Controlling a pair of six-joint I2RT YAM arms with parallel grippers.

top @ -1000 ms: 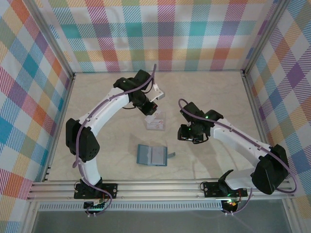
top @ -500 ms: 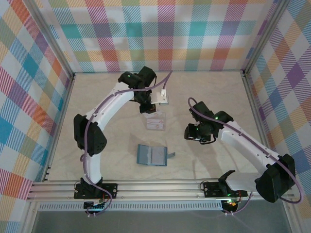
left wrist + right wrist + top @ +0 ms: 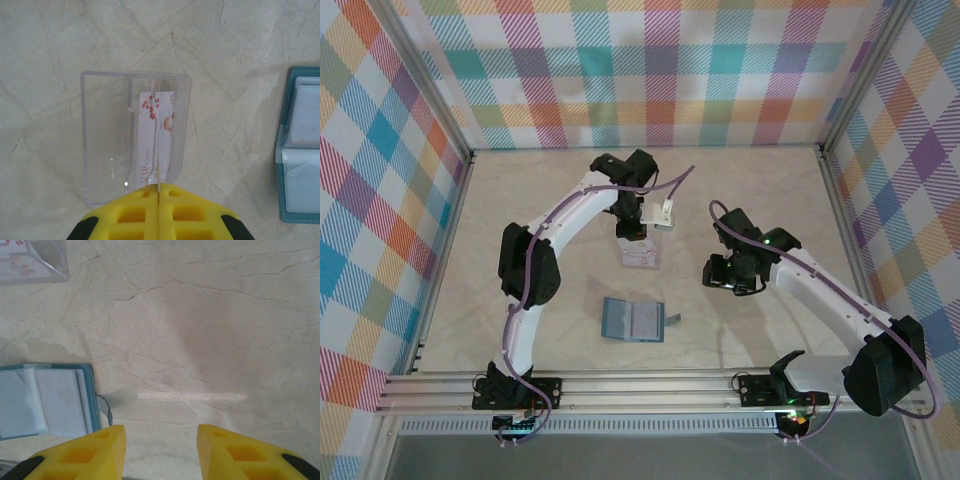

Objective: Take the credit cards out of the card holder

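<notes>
Drop-off step: the left claw (image 3: 159, 191), pressed together, hangs over the box (image 3: 102, 142) beyond the holder (image 3: 633, 320), one card (image 3: 156, 131) inside. The right claw (image 3: 160, 440), apart and empty, should next pull the holder's cards (image 3: 57, 401).

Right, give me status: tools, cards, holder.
Left tool shut above clear box. Right tool open, empty, over table. One card in the box; card holder lies open. Nothing in the way.
</notes>
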